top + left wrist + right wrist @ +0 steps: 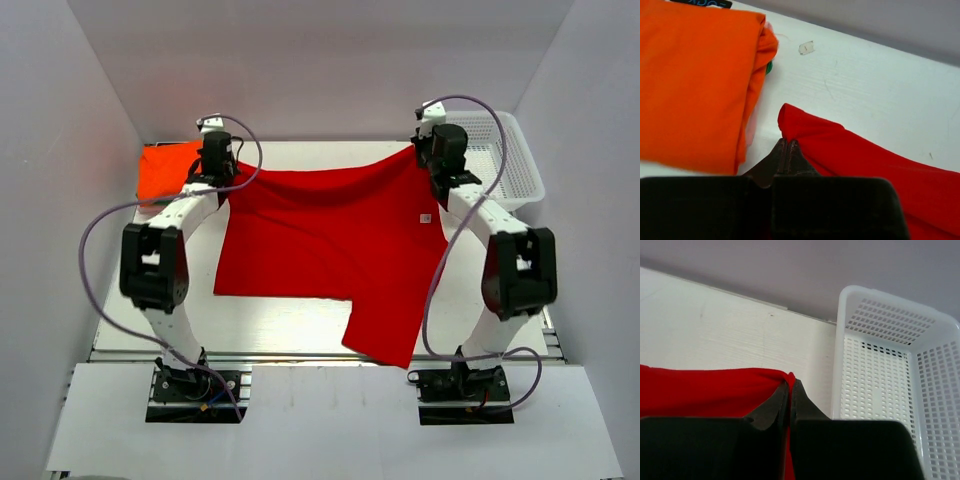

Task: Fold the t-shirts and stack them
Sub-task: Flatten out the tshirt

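Note:
A bright red t-shirt (325,240) is stretched across the table between both arms, a small white tag (424,217) near its right side and one sleeve hanging toward the front edge. My left gripper (218,172) is shut on its far left corner (790,122), pinched at the fingertips (788,142). Pinching the far right corner (785,377) is my right gripper (437,160), also shut, its jaws together on the cloth. A folded orange t-shirt (165,170) lies at the far left, close beside the left gripper (690,85). A sliver of green (769,67) peeks from under it.
A white mesh basket (505,165) stands at the far right, just right of my right gripper (900,385). The back wall runs close behind both grippers. Purple cables loop from each arm over the table sides.

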Controlling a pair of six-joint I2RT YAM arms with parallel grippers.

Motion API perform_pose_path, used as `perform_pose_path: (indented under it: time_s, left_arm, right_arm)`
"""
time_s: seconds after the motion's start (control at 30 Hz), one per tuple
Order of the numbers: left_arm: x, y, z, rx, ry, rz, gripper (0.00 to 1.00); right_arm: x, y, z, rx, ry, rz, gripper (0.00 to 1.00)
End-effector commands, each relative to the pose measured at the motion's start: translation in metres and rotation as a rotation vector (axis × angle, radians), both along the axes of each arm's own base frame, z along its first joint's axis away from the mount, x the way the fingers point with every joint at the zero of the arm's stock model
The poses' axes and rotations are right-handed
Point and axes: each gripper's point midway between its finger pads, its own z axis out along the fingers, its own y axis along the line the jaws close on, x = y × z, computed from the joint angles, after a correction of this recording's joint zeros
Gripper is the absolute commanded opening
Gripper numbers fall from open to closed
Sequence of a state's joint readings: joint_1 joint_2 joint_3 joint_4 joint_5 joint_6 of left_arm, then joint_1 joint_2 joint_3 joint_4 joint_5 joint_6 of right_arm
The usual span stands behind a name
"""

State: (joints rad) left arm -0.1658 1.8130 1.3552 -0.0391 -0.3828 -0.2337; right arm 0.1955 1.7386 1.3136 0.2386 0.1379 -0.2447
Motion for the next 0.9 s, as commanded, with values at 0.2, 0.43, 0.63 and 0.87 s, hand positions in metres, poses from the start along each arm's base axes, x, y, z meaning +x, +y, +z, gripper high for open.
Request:
perform_pose_path:
  time_s: [0.2,0.43,0.63,0.87]
  left_arm:
    - [0.101,-0.001,0.003,-0.045,-0.065,-0.016,0.00]
    - [0.127,-0.010,-0.032,-0.076,-0.023,-0.057,0.00]
    - [0.093,-0.003,-0.038,-0.060,-0.001,-0.048,0.00]
    - [0.036,0.013,-0.076,-0.070,0.126,0.046,0.00]
  right_arm:
    - [0.081,-0.010,0.024,-0.023,-0.130,-0.115,0.00]
    - [0.096,-0.008,-0.007,-0.041,-0.079,-0.113,0.00]
    - [0.065,0.001,-0.021,-0.024,-0.035,-0.054,0.00]
    - [-0.013,0.003,-0.071,0.074,0.144,-0.021,0.00]
